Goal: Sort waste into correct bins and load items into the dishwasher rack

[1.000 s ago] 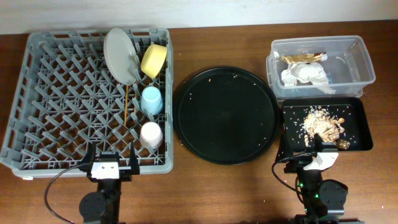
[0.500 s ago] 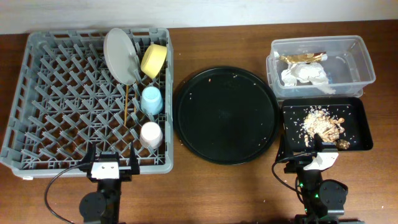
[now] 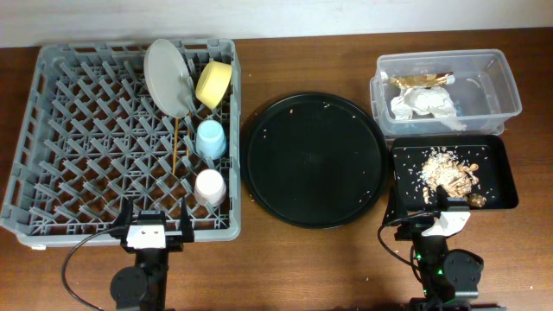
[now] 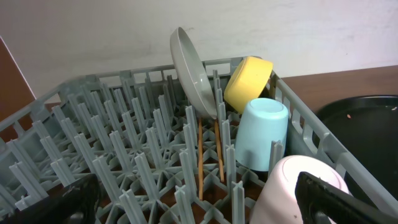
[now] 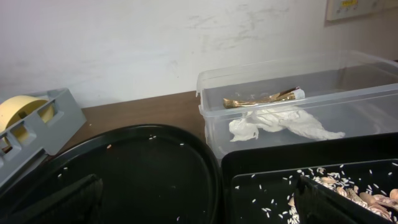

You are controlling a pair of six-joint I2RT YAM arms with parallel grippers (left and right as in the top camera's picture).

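The left hand (image 4: pixel 199 202) hangs low at the near edge of the rack (image 4: pixel 93 143), fingers spread wide and holding nothing. Right in front of it, by its right finger, sits the pink cup (image 4: pixel 298 186), and just beyond that the blue cup (image 4: pixel 264 140). The chopsticks (image 4: pixel 200 155) are slotted between the pegs beside the blue cup. Farthest off, the yellow bowl (image 4: pixel 249 84) and the plate (image 4: pixel 193 71) stand on edge.

The right hand (image 5: pixel 199 199) is also wide open and empty. The shallow black tray (image 5: pixel 261 180) lies directly ahead of it, with the food scraps (image 5: pixel 367 199) by its right finger. Beyond the tray, the clear tub (image 5: pixel 348 106) holds the napkin (image 5: pixel 280 121), with the wrapper (image 5: pixel 261 98) behind it. The round tray (image 5: pixel 143 168), off to this hand's left, carries only stray crumbs.

To my eye the sorting and loading look finished. Only those crumbs might be left.
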